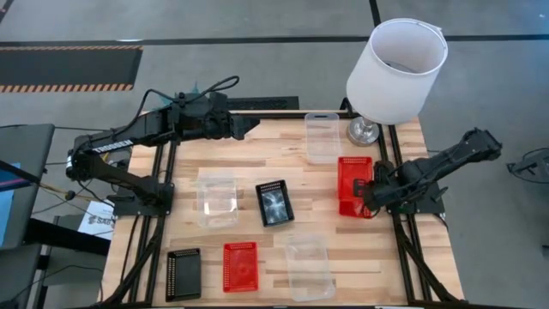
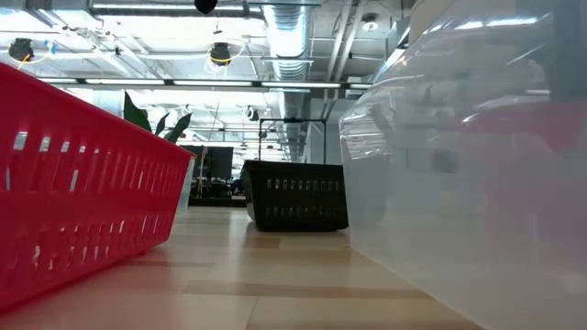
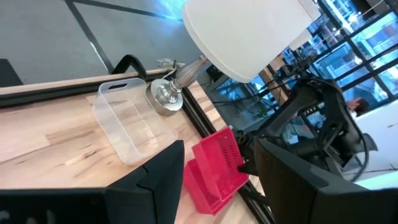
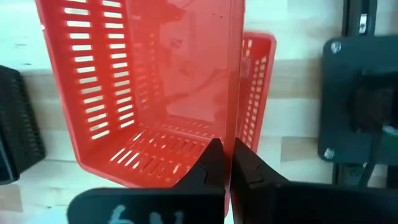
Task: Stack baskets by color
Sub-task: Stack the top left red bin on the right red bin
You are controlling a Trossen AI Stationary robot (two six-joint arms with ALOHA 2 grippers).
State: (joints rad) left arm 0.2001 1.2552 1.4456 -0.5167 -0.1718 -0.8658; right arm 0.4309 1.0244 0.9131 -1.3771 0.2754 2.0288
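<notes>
The right gripper point(image 4: 227, 163) is pinched shut on the wall of the red perforated plastic basket point(image 1: 354, 185) at the table's right edge, whose long axis runs front to back, while the left gripper point(image 1: 249, 127), part open and empty, waits well apart.

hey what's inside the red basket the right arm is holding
Nothing shows inside the red basket: only its slotted floor and walls. The right end effector pinches its wall, hiding that bit of the rim.
</notes>
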